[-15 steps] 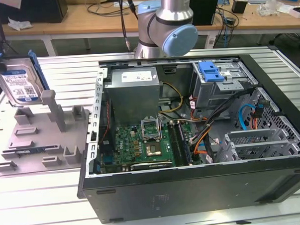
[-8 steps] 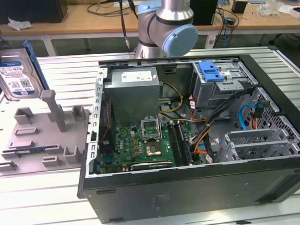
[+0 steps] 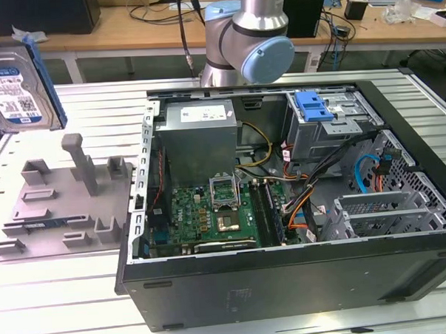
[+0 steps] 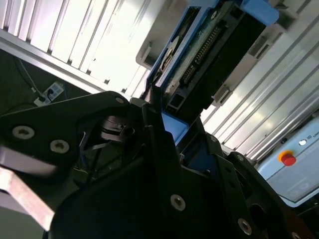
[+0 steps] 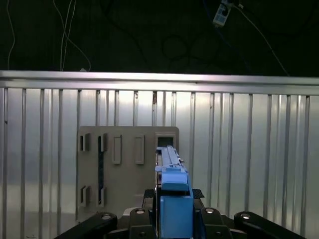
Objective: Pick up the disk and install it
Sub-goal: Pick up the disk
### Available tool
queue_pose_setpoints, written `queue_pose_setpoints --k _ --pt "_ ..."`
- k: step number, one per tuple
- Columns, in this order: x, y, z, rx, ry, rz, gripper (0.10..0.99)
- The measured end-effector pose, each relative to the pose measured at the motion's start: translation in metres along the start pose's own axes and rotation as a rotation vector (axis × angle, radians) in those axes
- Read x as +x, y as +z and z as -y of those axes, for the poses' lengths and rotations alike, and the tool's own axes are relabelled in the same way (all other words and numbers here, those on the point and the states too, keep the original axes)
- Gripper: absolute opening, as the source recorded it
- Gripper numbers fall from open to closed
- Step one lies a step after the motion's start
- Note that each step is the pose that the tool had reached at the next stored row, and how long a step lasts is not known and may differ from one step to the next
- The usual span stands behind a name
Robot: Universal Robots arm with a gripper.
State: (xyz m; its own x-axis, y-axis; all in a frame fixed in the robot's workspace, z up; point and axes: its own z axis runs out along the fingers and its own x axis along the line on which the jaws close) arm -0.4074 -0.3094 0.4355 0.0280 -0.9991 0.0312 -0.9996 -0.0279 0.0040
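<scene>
Disk [image 3: 16, 87] hangs at the exterior view's left, clear above the grey holder fixture [image 3: 62, 207], gripper [image 5: 174, 215] clamped on its blue carrier edge, likely for carrying, with the open computer case [image 3: 287, 276] well apart toward the right.

Your pincer [image 5: 173, 195] is clamped on the disk [image 5: 169, 159], its jaws pressed against both sides, and the disk juts straight ahead of it in the first wrist view. In the exterior view, your grey arm [image 3: 253, 34] shows a blue-capped joint.
</scene>
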Motion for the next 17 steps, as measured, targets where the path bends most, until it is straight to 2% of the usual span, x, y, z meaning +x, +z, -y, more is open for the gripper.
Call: queue_pose_setpoints --k 3,4,9,11,17 --pt "0.0004 -0.012 -0.0001 0.0 0.0 0.0 0.369" --pt "0.0006 -0.0182 -0.0001 0.0 0.0 0.0 0.369" --pt "0.0011 -0.0362 -0.0001 0.0 0.0 0.0 0.369" --pt "0.0012 -0.0387 -0.0002 0.0 0.0 0.0 0.369" --pt "0.0012 -0.0395 -0.0001 0.0 0.0 0.0 0.369"
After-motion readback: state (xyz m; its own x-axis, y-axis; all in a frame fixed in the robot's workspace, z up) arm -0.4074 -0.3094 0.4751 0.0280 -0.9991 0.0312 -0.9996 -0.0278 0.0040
